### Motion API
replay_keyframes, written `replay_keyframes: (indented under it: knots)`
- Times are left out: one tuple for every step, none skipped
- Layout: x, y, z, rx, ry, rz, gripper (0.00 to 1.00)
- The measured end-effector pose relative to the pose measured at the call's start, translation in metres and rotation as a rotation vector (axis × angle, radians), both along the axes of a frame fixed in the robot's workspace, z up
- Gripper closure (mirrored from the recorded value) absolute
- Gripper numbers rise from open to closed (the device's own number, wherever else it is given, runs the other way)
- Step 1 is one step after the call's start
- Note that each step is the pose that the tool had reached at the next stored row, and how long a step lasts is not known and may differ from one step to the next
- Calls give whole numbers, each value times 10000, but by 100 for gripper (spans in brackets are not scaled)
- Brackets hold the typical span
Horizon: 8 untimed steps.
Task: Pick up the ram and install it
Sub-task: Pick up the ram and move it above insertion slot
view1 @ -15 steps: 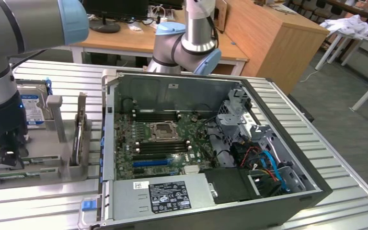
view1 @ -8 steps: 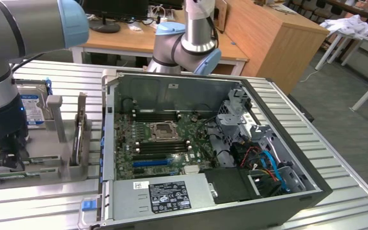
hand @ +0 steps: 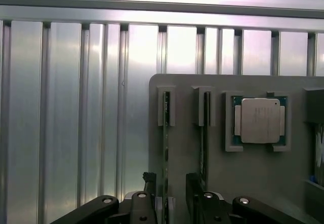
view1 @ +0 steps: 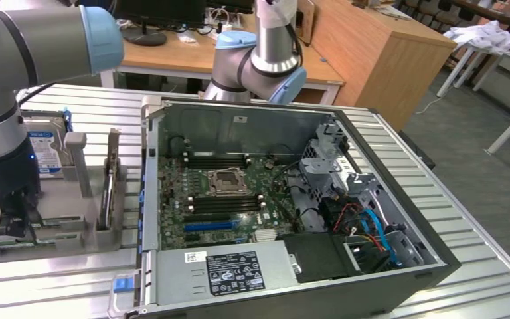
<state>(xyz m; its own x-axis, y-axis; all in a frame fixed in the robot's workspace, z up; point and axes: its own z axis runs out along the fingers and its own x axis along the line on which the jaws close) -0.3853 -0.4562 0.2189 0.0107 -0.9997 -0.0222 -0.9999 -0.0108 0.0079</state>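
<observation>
While part open, hand (hand: 169, 179) astride the ram (hand: 165, 133), seemingly on edge in a slot of the grey holder (hand: 185, 148).

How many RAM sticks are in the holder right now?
2. One ram stands on edge in the grey holder between the fingers of the open gripper; the other ram stands in the neighbouring slot, nearer the processor. More may be hidden.

1. The exterior view looks down at a slant from a raised spot, at middle distance, onto the open computer case (view1: 237, 123) and ribbed counter (view1: 42, 279).
2. The wrist view faces straight down, close above, past the claw (hand: 170, 183).
3. Both views share the grey holder (view1: 60, 229) (hand: 185, 148) and the counter around it.
</observation>
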Motion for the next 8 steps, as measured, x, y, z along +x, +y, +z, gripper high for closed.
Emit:
replay_keyframes:
  knots:
    - [0,0,-9,1,-1,0,63]
    - [0,-1,-18,1,-1,0,63]
    - [0,-1,-27,1,-1,0,63]
    - [0,-2,-35,0,0,0,63]
    - [0,-2,-43,0,-1,0,63]
    - [-1,-3,-45,-1,1,0,63]
    - [0,-3,-45,0,1,0,63]
    - [0,-3,-45,-1,1,0,63]
